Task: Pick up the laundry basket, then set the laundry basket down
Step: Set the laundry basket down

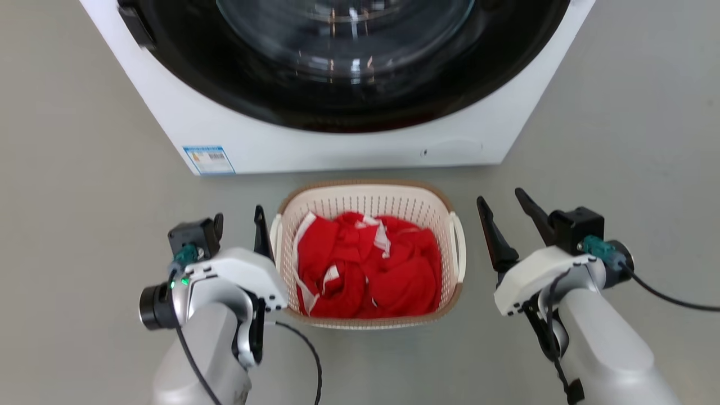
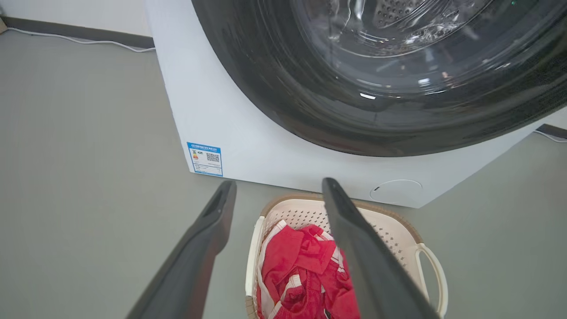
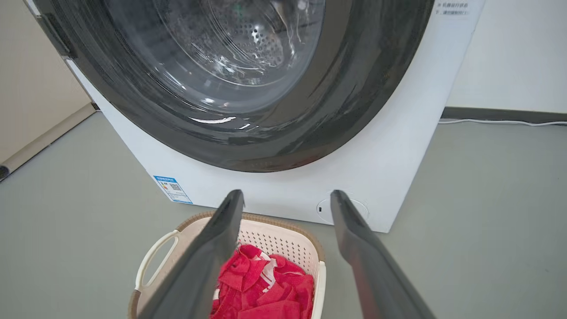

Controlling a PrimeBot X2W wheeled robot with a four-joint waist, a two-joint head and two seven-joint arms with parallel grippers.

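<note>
The laundry basket (image 1: 371, 203) sits on the floor (image 1: 84, 169) dead centre in front of the robot, just short of the washer (image 1: 337, 143), with a red garment (image 1: 365, 264) heaped inside. It lies squarely between the two arms, so this looks like a two-handed lift. Its white loop handles face outward, one toward each hand.

The left hand (image 1: 239, 214) is the closer. Its fingers stand wide apart, and the inner one is just beside the left loop handle (image 1: 275, 236), though I can't tell if they touch. The right hand (image 1: 499, 196), fingers equally spread and holding nothing, is near the right loop handle (image 1: 460, 247) with a clear strip of floor between.

Both forearms reach forward, fingers pointing toward the washer. From each wrist view the near edge of the basket falls between that hand's fingers, seen from above. My read: each hand has to drop and close inward onto its handle.
</note>
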